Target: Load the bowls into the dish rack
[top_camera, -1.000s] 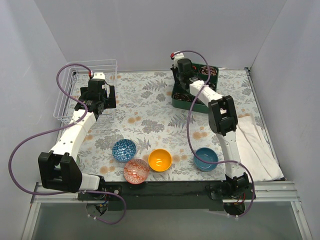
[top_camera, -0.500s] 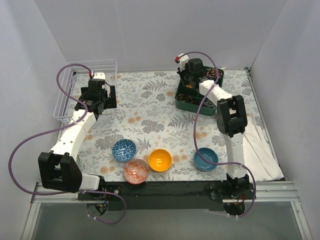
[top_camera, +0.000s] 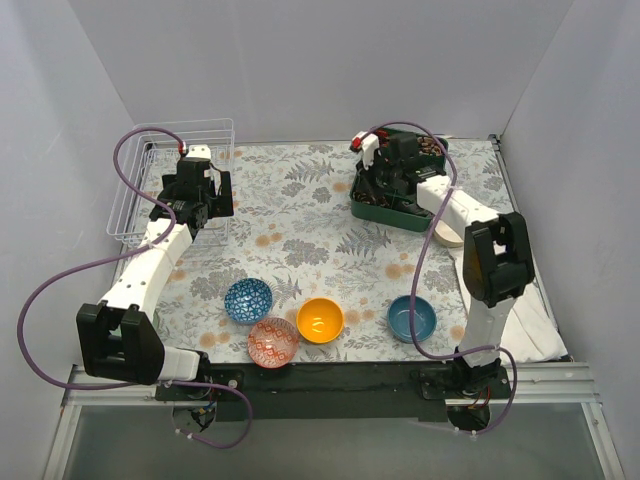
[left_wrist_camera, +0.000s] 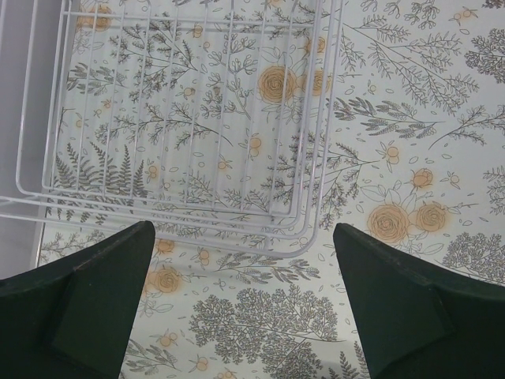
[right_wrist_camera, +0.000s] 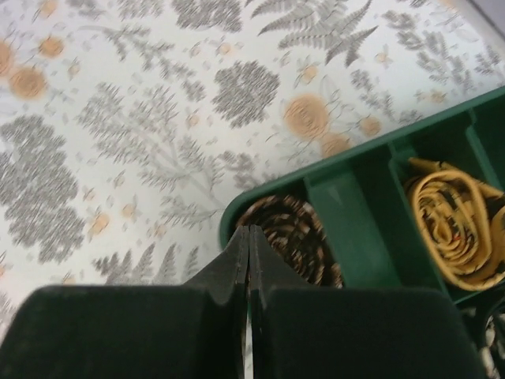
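While no bowl is in the dish rack (top_camera: 212, 138), we treat the pick-up as the step in hand. The left gripper (left_wrist_camera: 242, 237) hangs at the rack's edge, fingers spread wide and empty. The right gripper (right_wrist_camera: 248, 241) is pinched together on nothing above the green tray (right_wrist_camera: 359, 213). Four bowls lie near the front edge: blue-patterned bowl (top_camera: 248, 300), red-and-white bowl (top_camera: 273, 342), orange bowl (top_camera: 320, 320), plain blue bowl (top_camera: 412, 318). We advise gripping one rim, one finger inside, then standing the bowl between the rack's wires. The floral tablecloth (top_camera: 300, 200) may drag. White walls (top_camera: 300, 70) enclose three sides.
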Controlling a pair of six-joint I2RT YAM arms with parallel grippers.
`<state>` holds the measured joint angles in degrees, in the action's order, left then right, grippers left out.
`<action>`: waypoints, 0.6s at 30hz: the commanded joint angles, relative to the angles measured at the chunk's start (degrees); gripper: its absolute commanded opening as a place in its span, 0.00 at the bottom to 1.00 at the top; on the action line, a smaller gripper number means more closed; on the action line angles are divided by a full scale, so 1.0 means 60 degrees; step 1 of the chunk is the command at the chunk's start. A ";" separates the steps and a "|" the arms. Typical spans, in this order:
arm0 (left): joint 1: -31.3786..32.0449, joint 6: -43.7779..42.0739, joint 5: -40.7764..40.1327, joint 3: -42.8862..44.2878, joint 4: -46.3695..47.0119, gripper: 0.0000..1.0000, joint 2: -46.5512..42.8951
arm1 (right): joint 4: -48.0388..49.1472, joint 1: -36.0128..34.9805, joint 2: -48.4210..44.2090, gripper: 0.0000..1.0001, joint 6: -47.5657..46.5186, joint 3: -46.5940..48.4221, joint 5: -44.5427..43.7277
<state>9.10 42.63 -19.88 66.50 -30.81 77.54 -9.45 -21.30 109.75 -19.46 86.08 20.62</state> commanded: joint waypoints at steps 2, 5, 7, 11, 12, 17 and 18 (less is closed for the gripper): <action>-0.0052 -0.0045 -0.0100 0.0284 0.0242 0.98 0.0026 | -0.1219 0.0049 -0.1153 0.01 -0.0784 -0.0870 0.0373; -0.0052 -0.0074 -0.0100 0.0342 0.0271 0.98 0.0099 | -0.1689 0.0136 -0.1241 0.01 -0.0828 -0.1075 0.0181; -0.0052 -0.0074 -0.0114 0.0401 0.0286 0.98 0.0187 | -0.1822 0.0283 -0.1256 0.01 -0.0799 -0.1265 0.0094; -0.0052 -0.0103 -0.0115 0.0445 0.0301 0.98 0.0260 | -0.1998 0.0415 -0.1300 0.01 -0.0945 -0.1514 -0.0287; -0.0052 -0.0103 -0.0115 0.0445 0.0315 0.98 0.0275 | -0.1984 0.0444 -0.1329 0.01 -0.0989 -0.1573 -0.0302; -0.0052 -0.0133 -0.0144 0.0401 0.0315 0.98 0.0275 | -0.1984 0.0722 -0.1272 0.01 -0.1077 -0.1706 -0.1033; -0.0052 -0.0133 -0.0144 0.0401 0.0330 0.98 0.0275 | -0.1999 0.0766 -0.1227 0.01 -0.1048 -0.1691 -0.1165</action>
<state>9.10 42.33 -19.94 66.59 -29.91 79.46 -21.17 -17.98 103.88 -24.71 75.90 17.30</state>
